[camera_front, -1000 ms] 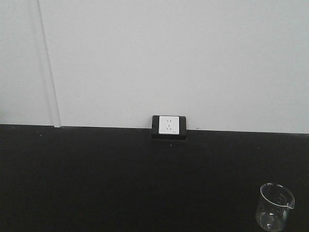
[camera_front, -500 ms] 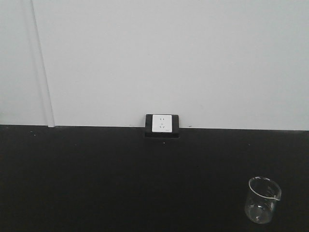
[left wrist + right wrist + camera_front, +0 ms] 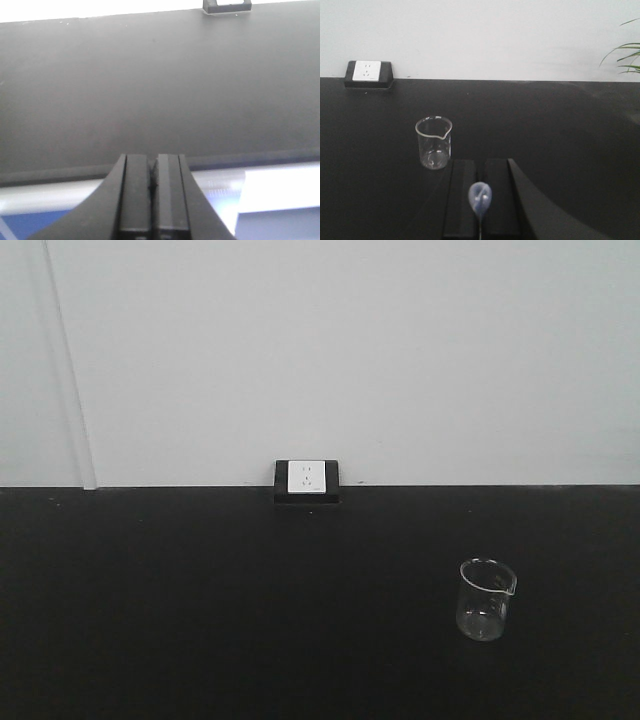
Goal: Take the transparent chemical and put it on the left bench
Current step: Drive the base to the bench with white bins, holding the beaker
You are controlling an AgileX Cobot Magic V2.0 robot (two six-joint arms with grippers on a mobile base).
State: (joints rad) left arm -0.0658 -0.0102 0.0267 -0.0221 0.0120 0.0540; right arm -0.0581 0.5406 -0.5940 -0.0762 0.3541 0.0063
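The wall socket (image 3: 226, 6) is getting cropped by the left wrist view's top edge. Far right of the socket, I'm seeing plant leaves (image 3: 624, 55) running off frame. At the right gripper (image 3: 480, 166), a blurred bluish blob (image 3: 480, 196) is defying identification.

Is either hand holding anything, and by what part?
The left hand is shut, empty. The beaker stands free on the bench. At the right hand, a bluish blob sits between the fingers; whether gripped cannot be told.

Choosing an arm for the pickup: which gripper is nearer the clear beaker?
Right. The beaker stands just ahead and left of the right gripper; the left gripper camera shows only bench, no beaker.
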